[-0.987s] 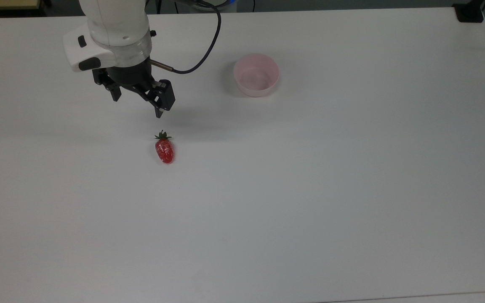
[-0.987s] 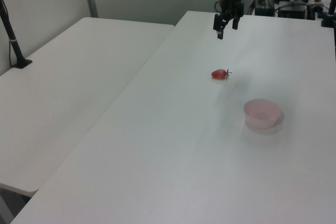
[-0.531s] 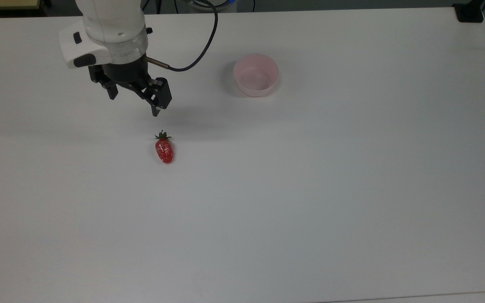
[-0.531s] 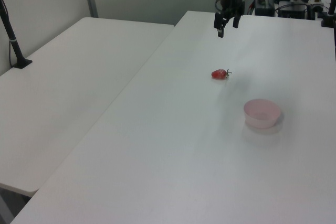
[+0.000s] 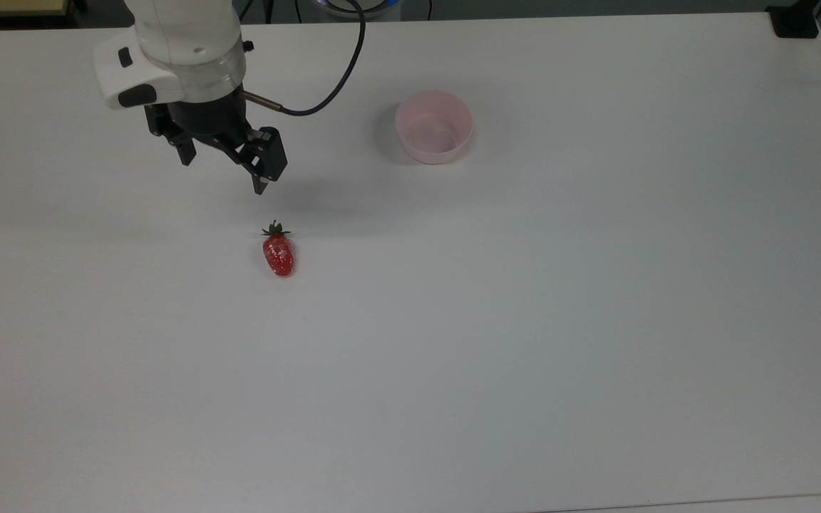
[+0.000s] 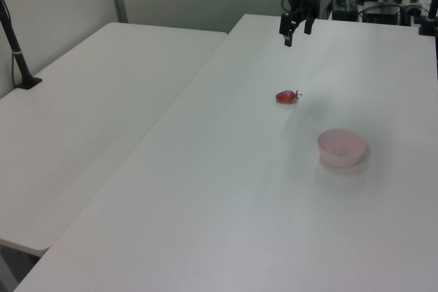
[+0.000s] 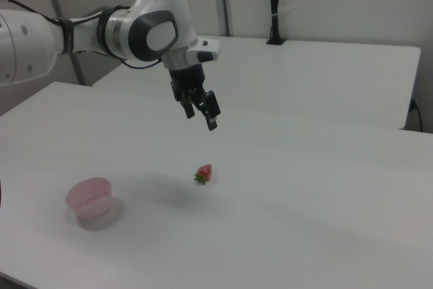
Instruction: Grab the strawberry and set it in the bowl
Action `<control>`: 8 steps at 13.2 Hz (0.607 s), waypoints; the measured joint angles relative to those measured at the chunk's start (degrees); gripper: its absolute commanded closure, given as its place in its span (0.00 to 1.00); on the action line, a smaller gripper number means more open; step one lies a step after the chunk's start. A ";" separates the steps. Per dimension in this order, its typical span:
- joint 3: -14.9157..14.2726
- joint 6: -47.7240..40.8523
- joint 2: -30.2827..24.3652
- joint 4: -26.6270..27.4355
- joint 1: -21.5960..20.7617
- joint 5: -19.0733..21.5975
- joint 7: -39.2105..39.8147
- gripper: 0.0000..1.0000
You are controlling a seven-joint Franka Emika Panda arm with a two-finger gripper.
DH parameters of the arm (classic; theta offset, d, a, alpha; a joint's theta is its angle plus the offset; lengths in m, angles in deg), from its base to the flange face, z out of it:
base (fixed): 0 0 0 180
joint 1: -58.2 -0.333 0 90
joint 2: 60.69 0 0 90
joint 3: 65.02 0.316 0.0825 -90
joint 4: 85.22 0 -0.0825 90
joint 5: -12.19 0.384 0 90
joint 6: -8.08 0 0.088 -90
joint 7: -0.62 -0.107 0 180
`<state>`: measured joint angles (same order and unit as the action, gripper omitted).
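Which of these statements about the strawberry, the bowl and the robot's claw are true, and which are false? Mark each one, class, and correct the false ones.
1. The strawberry lies on the white table. True.
2. The strawberry is inside the bowl. False: the bowl is empty and stands apart from the strawberry, further toward the top view's right.
3. The claw is open and holds nothing. True.
4. The claw touches the strawberry. False: it hangs in the air above the table, well clear of the fruit.
5. The bowl lies tipped on its side. False: it stands upright, opening upward.
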<state>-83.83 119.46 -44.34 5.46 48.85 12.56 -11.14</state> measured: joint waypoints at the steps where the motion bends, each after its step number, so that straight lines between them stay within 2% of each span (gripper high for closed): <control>1: 0.00 0.00 -0.20 0.00 0.00 0.00 0.05 0.00; 4: 0.00 -0.02 -0.73 0.00 0.00 0.00 1.86 0.00; 8: 0.01 -2.82 -1.35 -0.04 0.00 0.00 8.01 0.00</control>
<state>-83.82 116.63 -45.68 5.42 48.85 12.55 -3.13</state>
